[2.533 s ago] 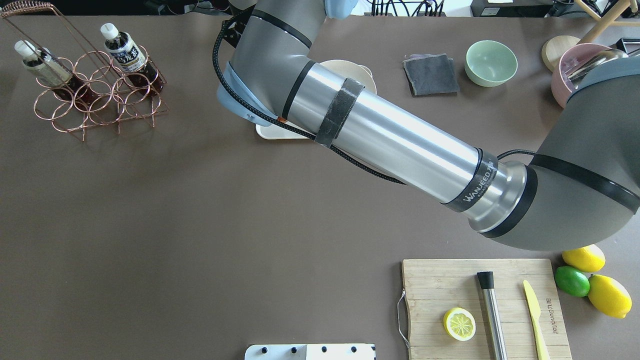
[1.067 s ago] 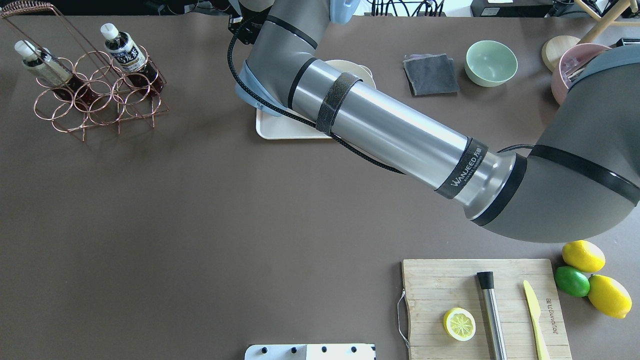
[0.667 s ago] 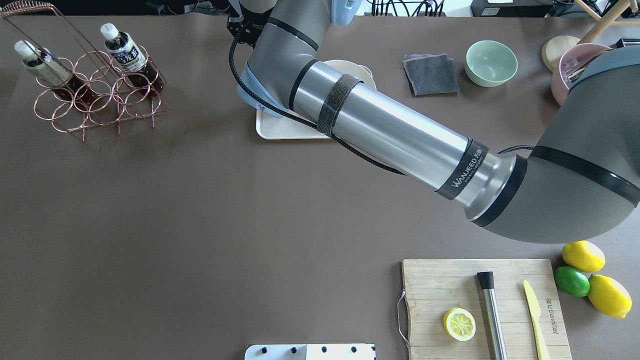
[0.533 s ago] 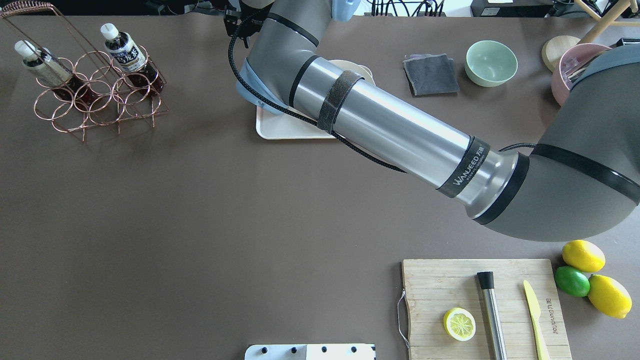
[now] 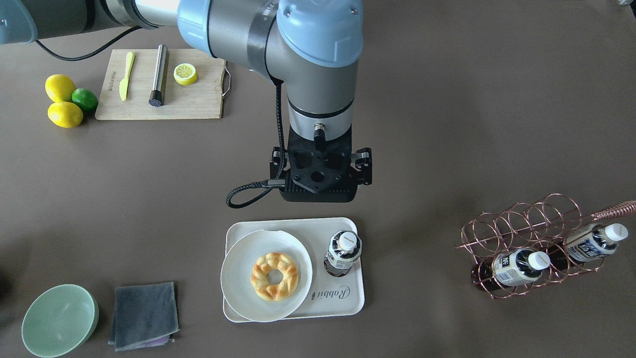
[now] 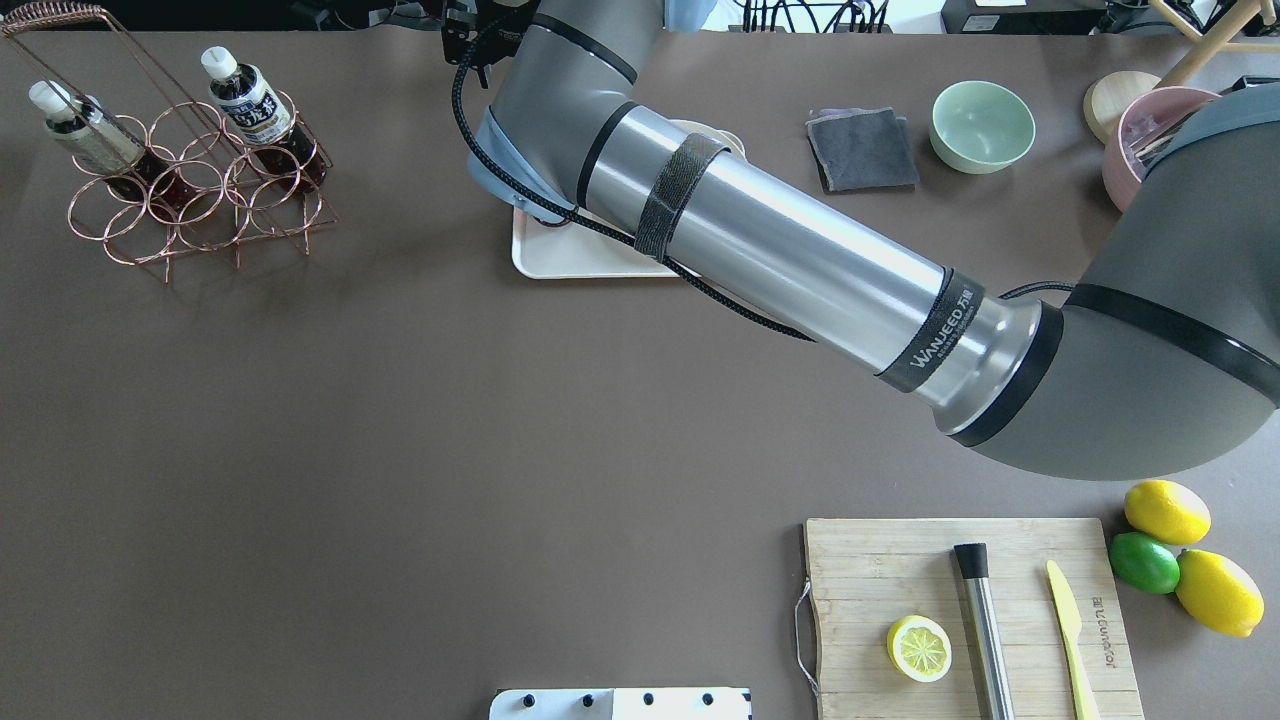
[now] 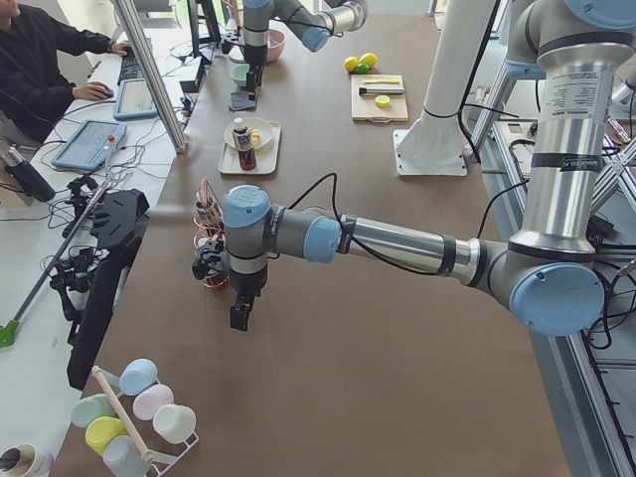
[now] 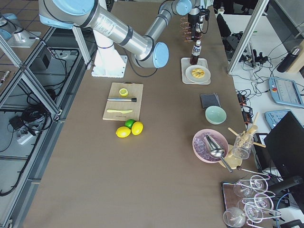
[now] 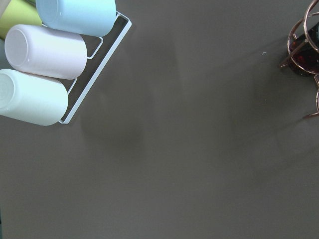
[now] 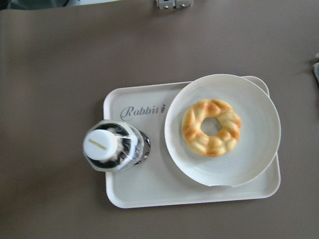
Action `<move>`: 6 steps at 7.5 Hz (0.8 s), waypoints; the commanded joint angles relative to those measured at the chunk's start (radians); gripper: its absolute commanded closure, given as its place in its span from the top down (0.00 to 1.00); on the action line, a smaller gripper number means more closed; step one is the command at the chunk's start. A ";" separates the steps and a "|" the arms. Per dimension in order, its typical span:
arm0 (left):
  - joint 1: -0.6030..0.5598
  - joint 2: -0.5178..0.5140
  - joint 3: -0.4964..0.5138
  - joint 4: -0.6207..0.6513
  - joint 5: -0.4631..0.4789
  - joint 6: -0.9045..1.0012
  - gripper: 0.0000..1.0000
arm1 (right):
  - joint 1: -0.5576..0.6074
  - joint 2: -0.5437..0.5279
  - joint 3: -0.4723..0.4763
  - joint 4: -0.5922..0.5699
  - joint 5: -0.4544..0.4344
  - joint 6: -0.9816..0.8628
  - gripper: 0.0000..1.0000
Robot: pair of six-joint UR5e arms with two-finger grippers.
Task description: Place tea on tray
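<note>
Cream-white plastic tray [image 5: 343, 301] lay on the brown table [image 5: 447, 124], with the "Rabbit" script legible on its floor. The tea [image 5: 343, 252] stood upright on the tray with its white cap up, in the free end beside the round white plate [image 5: 238, 278]. A narrow strip of tray showed between bottle and plate. The plate overlapped the tray's rim on its far side from the bottle and carried a ring-shaped golden pastry [image 5: 274, 276].

The right gripper [image 5: 318, 179] hung above the table on the robot's side of the tray, apart from the bottle. Its fingers were hidden under the black wrist bracket, so I could not tell whether they were apart or together. The right wrist view looked straight down on cap, tray and plate.

The left gripper [image 7: 240, 318] showed only in the side view. It pointed down over bare table near the copper wire rack [image 5: 521, 223], and I could not tell how its fingers stood. The left wrist view caught pastel cups [image 9: 47, 50] lying on a white wire stand.

The rack stood well apart from the tray, with two like bottles [image 5: 519, 266] slanted in its rings. A green bowl [image 5: 59, 319] and a grey cloth [image 5: 144, 315] sat side by side. The wooden cutting board [image 5: 198, 102] held a lemon half [image 5: 185, 73], a steel tool and a yellow knife.
</note>
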State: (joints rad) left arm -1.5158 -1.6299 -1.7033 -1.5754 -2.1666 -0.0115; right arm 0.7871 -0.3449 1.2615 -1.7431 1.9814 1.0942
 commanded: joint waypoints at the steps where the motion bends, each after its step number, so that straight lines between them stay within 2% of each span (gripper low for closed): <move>1: -0.012 0.010 -0.004 -0.002 -0.001 0.001 0.98 | 0.046 -0.266 0.408 -0.289 0.007 -0.181 0.99; 3: -0.018 0.030 -0.002 -0.002 -0.002 0.002 0.98 | 0.133 -0.463 0.575 -0.438 0.008 -0.452 0.99; 4: -0.050 0.062 -0.007 -0.012 -0.046 0.002 0.98 | 0.197 -0.596 0.632 -0.437 0.011 -0.597 0.99; 5: -0.085 0.103 -0.012 -0.032 -0.126 0.018 0.98 | 0.277 -0.720 0.645 -0.426 0.037 -0.775 0.99; 6: -0.121 0.132 -0.010 -0.041 -0.160 0.084 0.98 | 0.363 -0.820 0.647 -0.424 0.042 -0.921 0.99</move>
State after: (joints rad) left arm -1.5777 -1.5545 -1.7117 -1.5955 -2.2446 0.0018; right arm 1.0090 -0.9663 1.8775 -2.1660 2.0048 0.4487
